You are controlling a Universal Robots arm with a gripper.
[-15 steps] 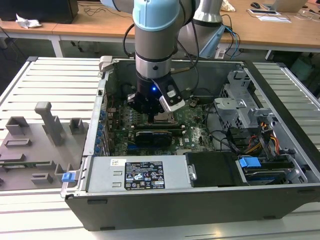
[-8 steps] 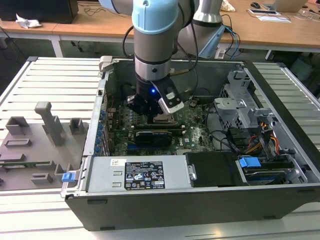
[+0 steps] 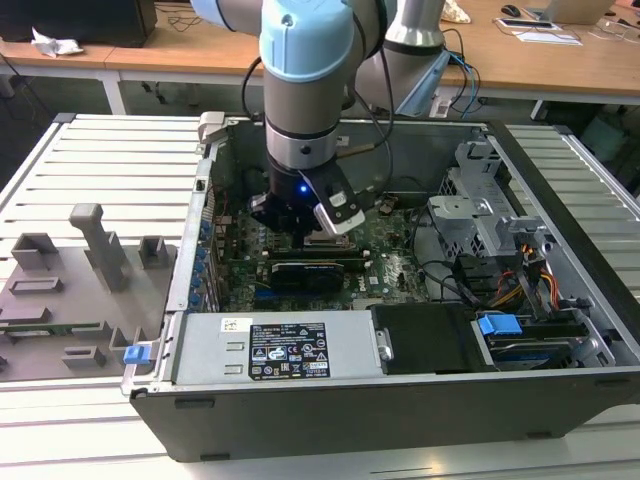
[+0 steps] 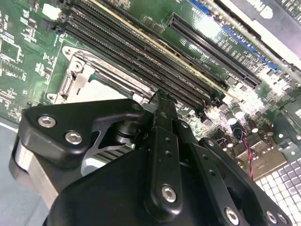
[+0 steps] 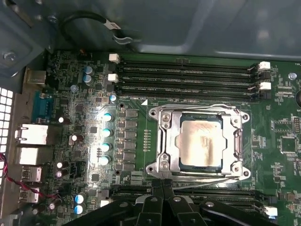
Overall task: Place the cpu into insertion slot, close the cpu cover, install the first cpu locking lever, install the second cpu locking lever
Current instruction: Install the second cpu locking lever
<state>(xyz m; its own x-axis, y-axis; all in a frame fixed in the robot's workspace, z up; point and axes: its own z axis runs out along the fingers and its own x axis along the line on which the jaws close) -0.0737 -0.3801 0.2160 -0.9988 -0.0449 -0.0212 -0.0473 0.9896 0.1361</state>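
Open computer case (image 3: 400, 410) on a slatted table, lying on its side. Reaching down into it from above, the arm (image 3: 305, 90), with the gripper (image 3: 300, 225) low over the green motherboard (image 5: 84, 94).

In the first wrist view: long black memory slots (image 5: 188, 77) on the far side of the socket from the fingertips. Between those and the gripper (image 5: 163, 186), the cpu cover (image 5: 164, 141), down flat as a silver frame. Through its window, the cpu (image 5: 201, 143), silver face up, seated square in the insertion slot (image 5: 202, 117), of which only a dark strip shows around the chip.

Closed, by the look of both wrist views: two black fingers pressed side by side, nothing visible between them. Tip close above the board at the socket's near edge, just short of the cover, as seen in the second wrist view (image 4: 162, 101).

Straight ahead of the fingertips, then, lies the socket. Along the cover's nearest edge, a thin metal lever rod (image 5: 207, 177), its long axis crosswise to the fingers and parallel to the memory slots. Touching or merely just beside the tip: cannot tell. Latched or loose: likewise unclear.
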